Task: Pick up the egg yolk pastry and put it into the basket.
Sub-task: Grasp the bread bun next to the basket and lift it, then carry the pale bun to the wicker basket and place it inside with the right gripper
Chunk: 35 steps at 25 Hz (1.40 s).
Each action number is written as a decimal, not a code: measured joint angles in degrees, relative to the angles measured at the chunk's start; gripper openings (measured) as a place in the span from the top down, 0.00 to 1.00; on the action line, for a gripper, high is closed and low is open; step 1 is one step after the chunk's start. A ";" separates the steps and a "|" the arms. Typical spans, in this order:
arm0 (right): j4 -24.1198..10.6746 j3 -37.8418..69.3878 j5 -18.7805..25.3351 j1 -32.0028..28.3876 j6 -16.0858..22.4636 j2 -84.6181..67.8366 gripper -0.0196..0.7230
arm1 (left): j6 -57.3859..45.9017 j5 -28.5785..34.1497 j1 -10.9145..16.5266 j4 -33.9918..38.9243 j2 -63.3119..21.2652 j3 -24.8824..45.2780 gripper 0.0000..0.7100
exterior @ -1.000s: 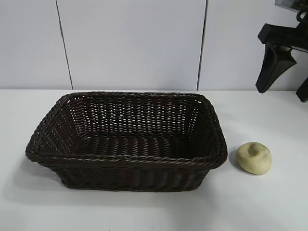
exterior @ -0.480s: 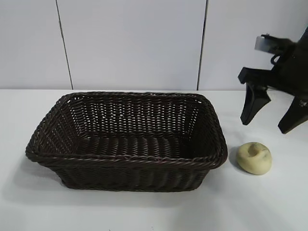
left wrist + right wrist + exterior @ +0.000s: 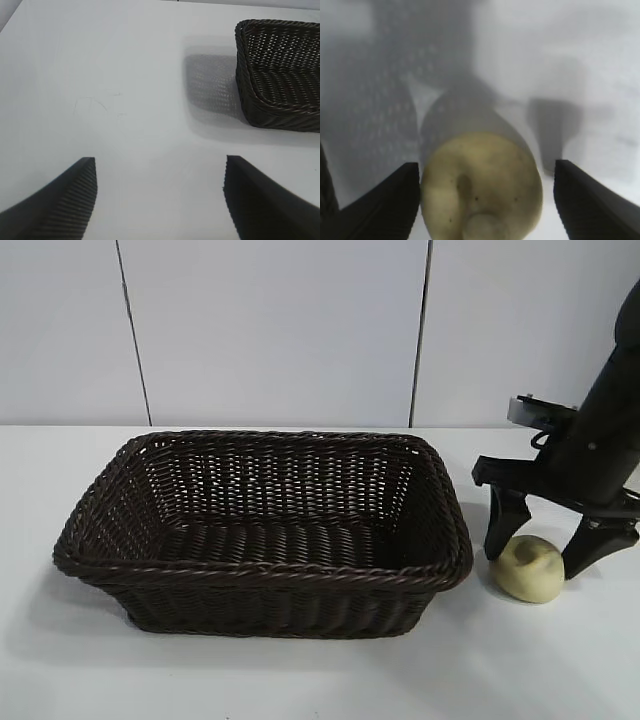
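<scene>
Pastry [image 3: 528, 568]: sitting on the tabletop [image 3: 300, 680], at 3 o'clock from the basket [image 3: 262, 570].
Right gripper [image 3: 548, 552]: fingers spread, straddling the pastry, not yet pinching.
Left gripper [image 3: 160, 200]: fingers spread, idling well apart.

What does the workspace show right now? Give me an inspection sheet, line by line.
Surface: white table, a few faint scuffs.
Job's things: pastry on the table, right of the basket; basket holds nothing.
Clutter: nothing seen.
Grippers: right gripper pointing down over the pastry, jaws open, one on each side of it; left gripper over bare table near the basket, jaws open, holding nothing.
Cables: nothing seen.
Surroundings: pale panelled wall behind the table.
</scene>
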 joint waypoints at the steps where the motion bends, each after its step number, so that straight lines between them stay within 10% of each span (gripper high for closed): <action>1: 0.06 0.00 0.00 0.00 0.00 0.07 0.40 | -0.05 0.00 0.00 0.00 0.00 0.00 0.27; 7: 0.25 -0.28 0.78 0.00 0.12 -0.08 0.88 | -0.05 0.00 0.00 0.00 0.00 0.00 0.27; 35: 4.27 -0.22 3.44 6.45 -0.03 -24.03 0.92 | -0.05 0.00 0.00 0.00 0.00 0.00 0.27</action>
